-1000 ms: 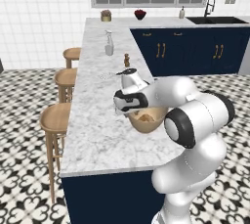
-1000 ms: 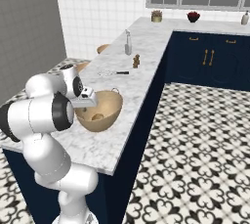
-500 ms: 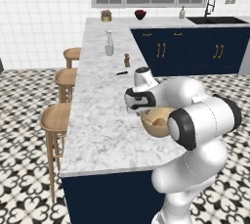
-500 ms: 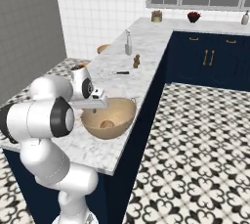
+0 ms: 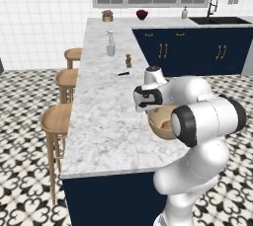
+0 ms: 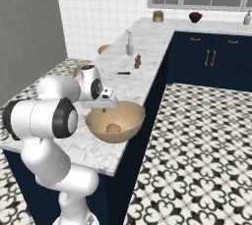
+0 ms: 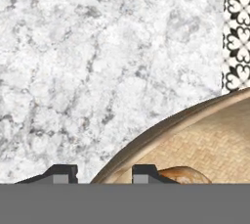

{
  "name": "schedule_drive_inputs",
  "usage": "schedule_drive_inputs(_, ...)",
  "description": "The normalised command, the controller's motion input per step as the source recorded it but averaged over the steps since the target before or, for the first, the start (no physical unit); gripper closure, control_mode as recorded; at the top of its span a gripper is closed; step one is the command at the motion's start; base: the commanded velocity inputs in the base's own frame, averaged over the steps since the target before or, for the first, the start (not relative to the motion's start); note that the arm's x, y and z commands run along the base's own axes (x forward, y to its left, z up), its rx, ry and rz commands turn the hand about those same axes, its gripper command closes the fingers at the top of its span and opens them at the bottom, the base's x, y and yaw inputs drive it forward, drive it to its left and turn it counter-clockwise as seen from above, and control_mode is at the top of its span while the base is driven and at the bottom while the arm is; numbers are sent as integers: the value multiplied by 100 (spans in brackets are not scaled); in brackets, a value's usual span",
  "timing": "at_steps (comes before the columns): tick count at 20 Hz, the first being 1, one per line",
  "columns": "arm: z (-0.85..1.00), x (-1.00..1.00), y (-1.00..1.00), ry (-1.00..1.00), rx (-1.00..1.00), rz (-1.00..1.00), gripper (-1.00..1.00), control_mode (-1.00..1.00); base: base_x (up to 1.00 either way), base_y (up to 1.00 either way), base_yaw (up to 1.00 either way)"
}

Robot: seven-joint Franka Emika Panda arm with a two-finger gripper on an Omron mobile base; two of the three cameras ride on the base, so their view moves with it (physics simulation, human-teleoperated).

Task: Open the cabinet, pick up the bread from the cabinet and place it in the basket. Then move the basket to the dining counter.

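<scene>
Basket (image 6: 115,123) on the dining counter (image 5: 106,106), near its edge, bread (image 6: 113,128) inside.
Gripper (image 7: 102,171) is pinched narrowly on the basket's rim, 1 finger either side; judged: only letting go remains.

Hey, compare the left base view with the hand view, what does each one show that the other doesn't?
Left base view alone: three wooden stools, a spray bottle, a small pepper shaker, the sink faucet and the window. Hand view alone: the two jaws straddling the basket rim, one inside, one outside. Both: the basket with the bread inside, on the marble dining counter.
</scene>
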Motion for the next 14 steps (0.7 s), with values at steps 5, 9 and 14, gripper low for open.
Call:
schedule_drive_inputs(5, 5, -10, -8, 0, 0, 27, 100, -100, 0, 0, 0)
schedule_drive_inputs(9, 39, -33, 8, 0, 0, 35, 100, -100, 0, 0, 0)
schedule_drive_inputs(14, 80, -51, 25, 9, -5, 34, 100, -100, 0, 0, 0)
